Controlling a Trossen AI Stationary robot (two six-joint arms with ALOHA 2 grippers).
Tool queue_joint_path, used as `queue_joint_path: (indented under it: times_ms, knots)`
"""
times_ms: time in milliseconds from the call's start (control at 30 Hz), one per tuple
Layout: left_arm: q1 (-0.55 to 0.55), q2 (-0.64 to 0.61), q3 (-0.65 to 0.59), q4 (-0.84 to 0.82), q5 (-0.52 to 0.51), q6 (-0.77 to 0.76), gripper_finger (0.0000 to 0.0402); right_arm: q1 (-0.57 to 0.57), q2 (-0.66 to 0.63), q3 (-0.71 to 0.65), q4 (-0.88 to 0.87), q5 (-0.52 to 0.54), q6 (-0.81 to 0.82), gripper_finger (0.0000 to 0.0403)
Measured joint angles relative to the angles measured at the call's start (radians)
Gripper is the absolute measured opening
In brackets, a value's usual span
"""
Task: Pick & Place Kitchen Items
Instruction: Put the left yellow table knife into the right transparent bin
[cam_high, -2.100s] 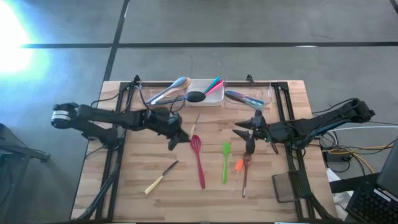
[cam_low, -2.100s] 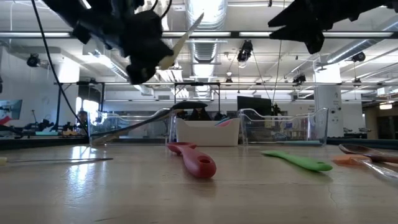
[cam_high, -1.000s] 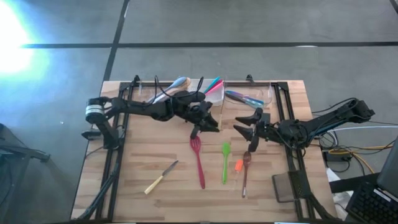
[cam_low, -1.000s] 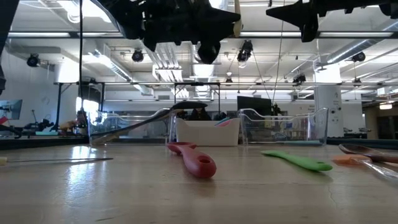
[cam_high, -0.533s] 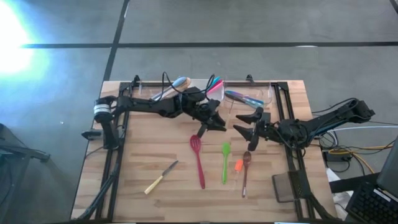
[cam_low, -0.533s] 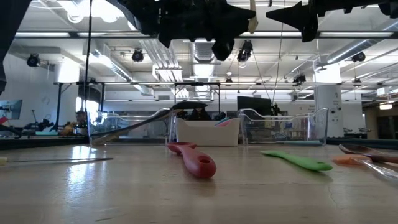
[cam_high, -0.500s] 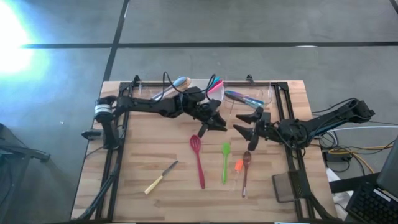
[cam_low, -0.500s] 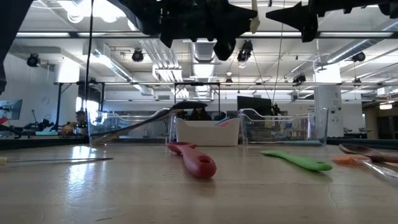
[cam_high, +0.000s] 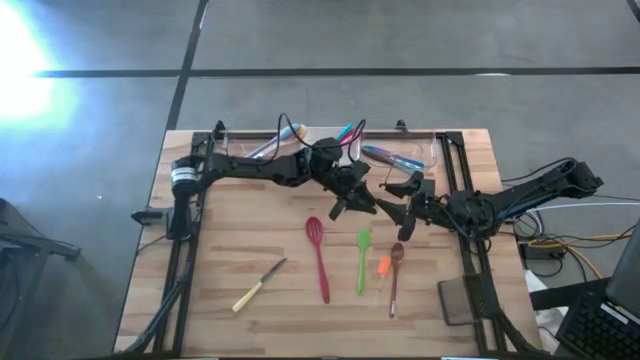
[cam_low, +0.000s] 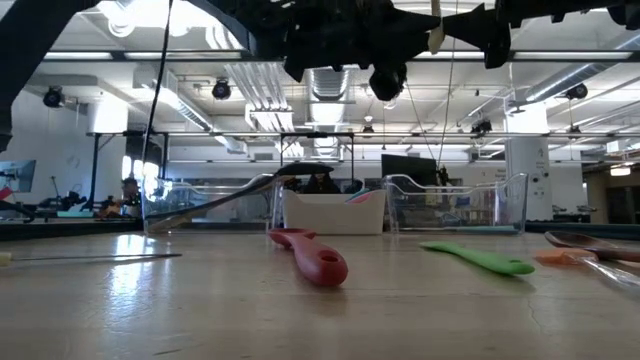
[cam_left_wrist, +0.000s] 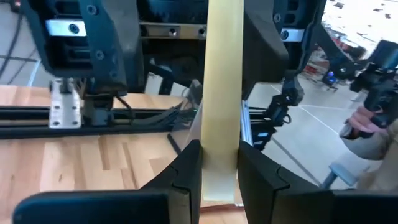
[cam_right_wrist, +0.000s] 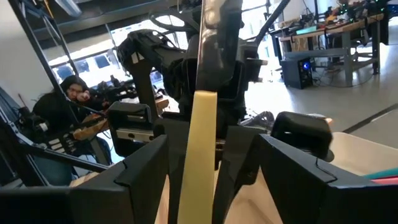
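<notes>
The left gripper (cam_high: 352, 196) reaches across the middle of the wooden table (cam_high: 220, 270) and pinches a pale wooden-handled knife (cam_left_wrist: 221, 93) between its dark fingers (cam_left_wrist: 186, 168), the handle standing upright between them in the left wrist view. The right gripper (cam_high: 395, 205) faces it from three o'clock, its fingers (cam_right_wrist: 292, 155) spread wide on either side of the same pale handle, without pressing on it. Both grippers hang well above the tabletop in the low view, the handle's pale tip showing between them.

On the table at six o'clock from the two grippers lie a red slotted spatula (cam_high: 318, 255), a green spatula (cam_high: 362, 258), a small orange piece (cam_high: 384, 266) and a dark wooden spoon (cam_high: 395, 275), side by side and apart from one another. A second wooden-handled knife (cam_high: 258, 284) lies alone toward seven o'clock.

At twelve o'clock, along the far edge, a white rectangular tray (cam_low: 333, 212) holds pink and teal utensils (cam_high: 347, 133), flanked by clear plastic trays (cam_low: 455, 205) with more utensils inside.
</notes>
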Motion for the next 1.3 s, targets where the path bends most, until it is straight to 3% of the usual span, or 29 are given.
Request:
queue_joint_path:
  times_ms: [233,467,867,1133,1300]
  knots:
    - [-0.001,0.035,0.04,-0.015,0.034,-0.006,0.0079,-0.001,0.0,0.0,-0.001,0.005,0.022,0.0194]
    - [0.0,0.033,0.04,-0.023,0.031,0.003,0.0079,-0.001,0.0,0.0,-0.001,0.0,0.028,0.0042]
    - [0.0,0.031,0.04,-0.049,0.031,0.006,0.0082,-0.001,0.0,0.002,-0.003,0.002,0.023,0.0039]
    - [0.0,0.009,0.04,-0.212,0.035,0.048,0.0247,-0.002,-0.021,0.001,-0.025,0.025,-0.007,0.0039]
    - [0.003,-0.065,0.04,-0.419,-0.088,0.155,0.03,-0.014,-0.11,0.001,-0.197,0.108,0.002,0.0039]
